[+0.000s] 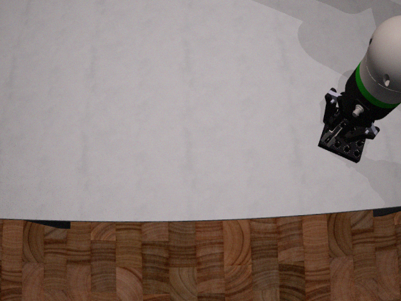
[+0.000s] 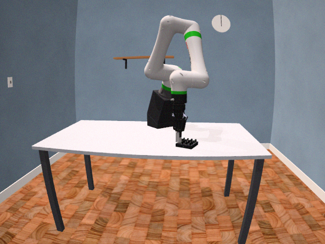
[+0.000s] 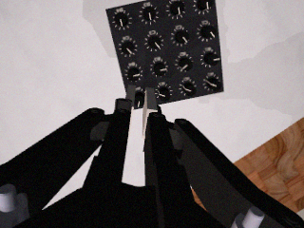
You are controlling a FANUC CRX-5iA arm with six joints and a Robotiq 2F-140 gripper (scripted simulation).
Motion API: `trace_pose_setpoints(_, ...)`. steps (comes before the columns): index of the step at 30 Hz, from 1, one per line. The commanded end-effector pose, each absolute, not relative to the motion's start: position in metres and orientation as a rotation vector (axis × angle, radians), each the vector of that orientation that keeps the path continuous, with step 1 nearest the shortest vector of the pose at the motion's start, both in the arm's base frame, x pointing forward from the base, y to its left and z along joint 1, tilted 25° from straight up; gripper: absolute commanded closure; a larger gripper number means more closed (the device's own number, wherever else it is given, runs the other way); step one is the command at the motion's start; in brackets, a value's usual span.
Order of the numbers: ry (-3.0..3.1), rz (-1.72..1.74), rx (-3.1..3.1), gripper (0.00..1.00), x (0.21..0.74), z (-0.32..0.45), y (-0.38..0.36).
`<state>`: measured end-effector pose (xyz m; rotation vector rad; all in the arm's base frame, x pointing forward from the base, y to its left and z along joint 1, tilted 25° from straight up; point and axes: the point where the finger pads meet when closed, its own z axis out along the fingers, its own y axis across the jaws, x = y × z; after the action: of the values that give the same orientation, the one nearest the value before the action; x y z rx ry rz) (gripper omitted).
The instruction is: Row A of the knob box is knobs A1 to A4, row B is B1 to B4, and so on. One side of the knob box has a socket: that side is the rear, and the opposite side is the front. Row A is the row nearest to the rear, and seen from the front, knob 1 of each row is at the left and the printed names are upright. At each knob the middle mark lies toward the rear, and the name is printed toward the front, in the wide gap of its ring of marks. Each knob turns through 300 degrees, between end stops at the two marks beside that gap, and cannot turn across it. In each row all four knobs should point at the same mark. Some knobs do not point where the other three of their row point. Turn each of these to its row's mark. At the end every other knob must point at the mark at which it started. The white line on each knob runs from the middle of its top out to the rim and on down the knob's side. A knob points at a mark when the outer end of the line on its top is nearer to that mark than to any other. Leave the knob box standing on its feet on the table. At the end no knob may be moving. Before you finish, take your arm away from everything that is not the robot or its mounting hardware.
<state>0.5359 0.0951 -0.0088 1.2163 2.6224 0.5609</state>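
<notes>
I have the pincer (image 3: 139,101) closed down narrow around a corner knob (image 3: 139,99) of the knob box (image 3: 166,49), one finger pad on each side of it. In the wrist view that knob sits in the box's near-left corner, mostly hidden between the two fingertips, so I cannot read where its white line points. I cannot tell from any view which row or number it is, as the printed names are too small and the socket side is not visible.

The knob box lies flat on the white counter (image 2: 110,139), near the counter's front edge and toward its right side in the exterior view (image 2: 187,143). From the top camera it appears at the far right (image 1: 343,142), turned at an angle to the counter's edge, with the pincer (image 1: 330,134) and the arm's wrist (image 1: 382,81) covering much of its upper part.

In the wrist view I count sixteen knobs in a four by four grid, each with a white line and a ring of marks. The lines point in differing directions across the grid, but I cannot match them to marks at this size.

The arm (image 2: 181,79) reaches down from above, with the pincer pointing nearly straight down at the box's left corner as the exterior camera shows it.
</notes>
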Motion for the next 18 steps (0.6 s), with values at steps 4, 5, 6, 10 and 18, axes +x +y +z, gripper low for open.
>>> trace_pose_setpoints(4, 2.567, 0.573, 1.362, 0.95, 0.536, -0.0086, 0.0951)
trace_pose_setpoints(5, 2.554, 0.577, 1.396, 0.95, 0.536, -0.0086, 0.0951)
trace_pose_setpoints(6, 2.54, 0.581, 1.43, 0.95, 0.536, -0.0086, 0.0951)
trace_pose_setpoints(10, 2.478, 0.597, 1.569, 0.95, 0.536, -0.0086, 0.0951)
trace_pose_setpoints(18, 2.366, 0.619, 1.78, 0.95, 0.536, -0.0086, 0.0951)
